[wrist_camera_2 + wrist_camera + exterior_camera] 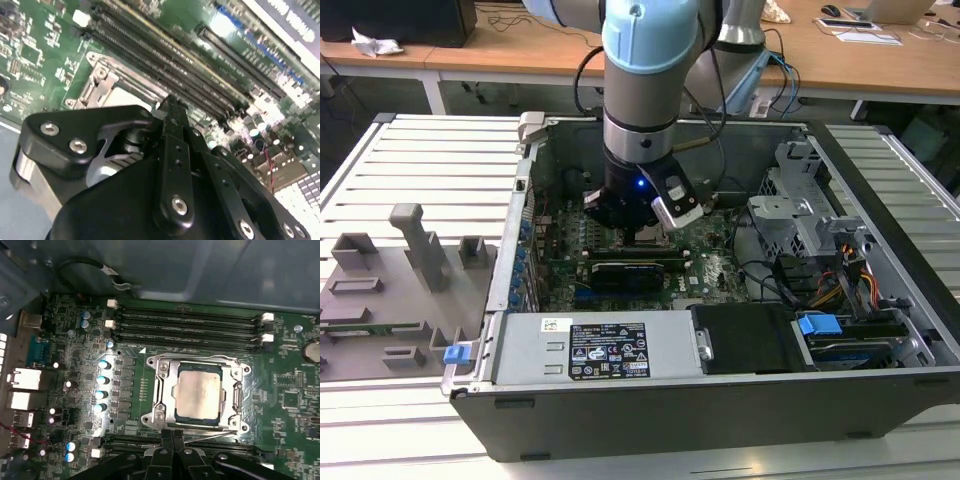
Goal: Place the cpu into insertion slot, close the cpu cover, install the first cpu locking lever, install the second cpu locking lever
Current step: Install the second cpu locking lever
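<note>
While the hand (pixel 172 442), fingers pressed together, rests at the socket's edge by a thin lever (pixel 210 436), the cpu (pixel 199 394) sits in the slot (pixel 159 395) under the closed cover (pixel 235 390). Label print unreadable.

An open computer case (pixel 880 385) fills the centre and right of the exterior view. A power supply (pixel 590 350) lies along its lower edge, with a drive cage (pixel 798 215) at right. Grey fixture blocks (pixel 410 262) sit at left. Memory slots (pixel 190 325) cross the first wrist view's upper half.
</note>
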### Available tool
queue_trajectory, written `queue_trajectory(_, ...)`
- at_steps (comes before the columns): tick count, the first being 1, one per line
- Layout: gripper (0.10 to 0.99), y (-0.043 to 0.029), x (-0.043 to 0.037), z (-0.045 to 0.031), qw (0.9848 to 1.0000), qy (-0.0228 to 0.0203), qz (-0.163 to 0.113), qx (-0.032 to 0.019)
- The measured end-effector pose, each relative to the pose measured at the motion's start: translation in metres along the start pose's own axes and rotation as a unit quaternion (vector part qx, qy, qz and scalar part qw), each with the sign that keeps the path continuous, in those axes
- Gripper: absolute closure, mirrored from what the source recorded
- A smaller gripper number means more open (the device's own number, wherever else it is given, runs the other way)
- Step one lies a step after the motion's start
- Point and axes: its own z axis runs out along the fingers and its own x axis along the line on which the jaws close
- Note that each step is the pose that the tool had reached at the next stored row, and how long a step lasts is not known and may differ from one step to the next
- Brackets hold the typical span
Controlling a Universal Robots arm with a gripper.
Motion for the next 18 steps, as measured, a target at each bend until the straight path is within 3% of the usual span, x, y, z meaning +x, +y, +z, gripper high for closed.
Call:
queue_trajectory(4, 0.98, -0.0043, 0.0106, 0.0017, 1.0, -0.0001, -0.003, -0.0059)
queue_trajectory(8, 0.98, -0.0053, 0.0123, 0.0095, 0.9999, 0.0, -0.007, -0.0119)
queue_trajectory(12, 0.98, -0.0058, 0.0187, 0.017, 0.9998, -0.0005, -0.008, -0.0206)
queue_trajectory(18, 0.98, -0.0061, 0.0192, 0.0224, 0.9993, -0.0019, -0.01, -0.0359)
